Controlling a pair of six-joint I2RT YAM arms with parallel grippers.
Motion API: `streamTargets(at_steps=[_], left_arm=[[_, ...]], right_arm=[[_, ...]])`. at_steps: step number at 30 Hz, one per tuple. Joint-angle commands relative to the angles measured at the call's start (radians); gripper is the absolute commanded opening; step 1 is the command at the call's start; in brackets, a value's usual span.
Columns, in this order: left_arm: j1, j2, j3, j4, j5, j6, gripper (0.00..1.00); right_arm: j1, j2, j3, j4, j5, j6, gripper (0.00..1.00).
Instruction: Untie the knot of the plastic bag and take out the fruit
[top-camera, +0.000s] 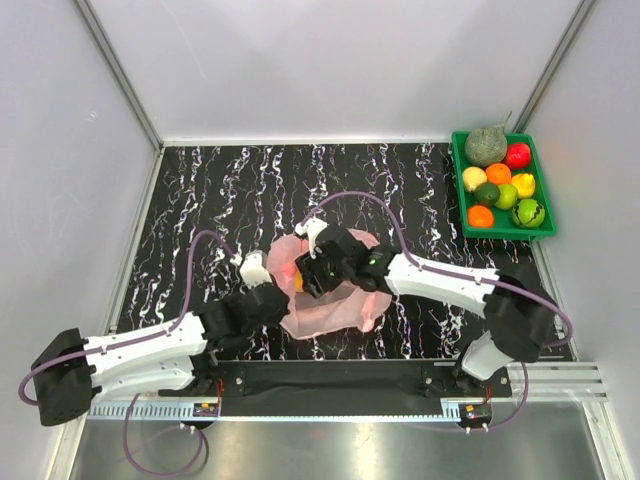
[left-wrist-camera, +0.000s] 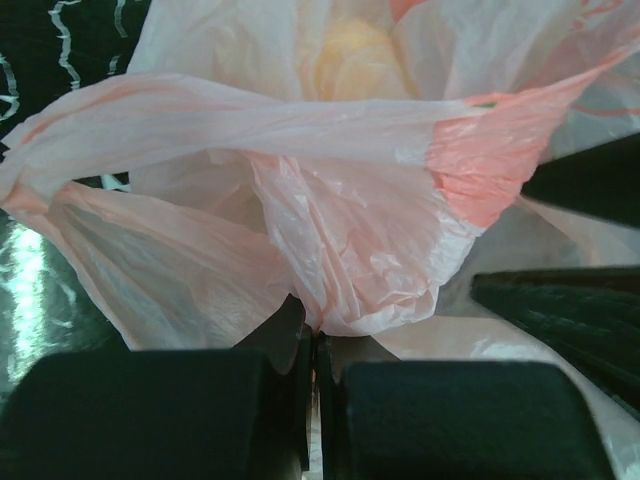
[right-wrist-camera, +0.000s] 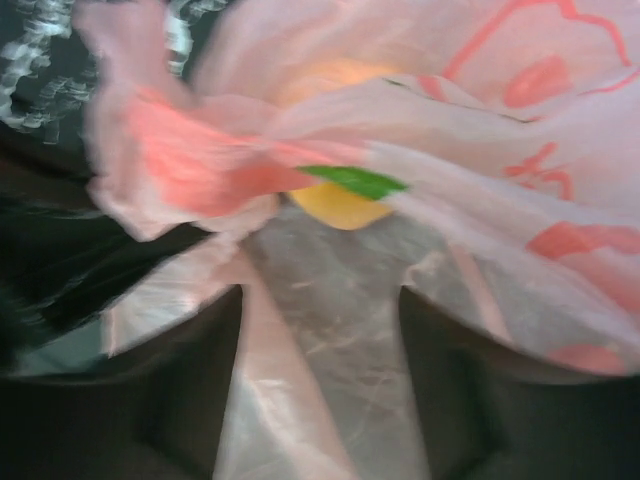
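Observation:
The pink plastic bag (top-camera: 335, 305) lies crumpled on the table between my two arms. My left gripper (left-wrist-camera: 318, 335) is shut on a pinch of the bag's film (left-wrist-camera: 360, 250) at its near left side (top-camera: 280, 302). My right gripper (right-wrist-camera: 320, 300) hangs over the bag's left top (top-camera: 306, 280), its jaws apart, with loose film and a yellow fruit under them. A bunched wad of darker pink plastic (right-wrist-camera: 190, 170), part of the open bag's rim, sits just beyond the right fingers. The yellow fruit (right-wrist-camera: 335, 208) shows at the bag's mouth and glows through the film (left-wrist-camera: 350, 55) in the left wrist view.
A green tray (top-camera: 508, 233) at the far right holds several small fruits, a netted melon (top-camera: 486, 147) and a red fruit (top-camera: 517, 155). White walls with metal posts close in the black marbled table (top-camera: 220, 190). My right fingers (left-wrist-camera: 560, 310) reach into the left wrist view.

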Motion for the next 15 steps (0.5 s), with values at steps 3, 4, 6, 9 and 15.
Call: streamTargets(at_steps=[3,4,6,9,15], left_arm=[[0.002,-0.044,0.058,-0.087,-0.09,-0.033,0.0],[0.002,-0.052,0.059,-0.09,-0.092,-0.033,0.0],[0.002,-0.07,0.061,-0.102,-0.098,-0.038,0.0],[0.002,-0.078,0.061,-0.107,-0.1,-0.036,0.0],[0.0,-0.052,0.05,-0.101,-0.075,-0.045,0.0]], right_arm=[[0.029,0.076,0.02,0.098,0.189,0.012,0.99],[0.035,0.084,0.014,0.118,0.205,0.006,1.0],[0.04,0.098,0.002,0.17,0.223,-0.008,1.0],[0.044,0.113,-0.016,0.236,0.255,-0.014,1.0],[0.046,0.177,-0.02,0.393,0.203,-0.039,1.0]])
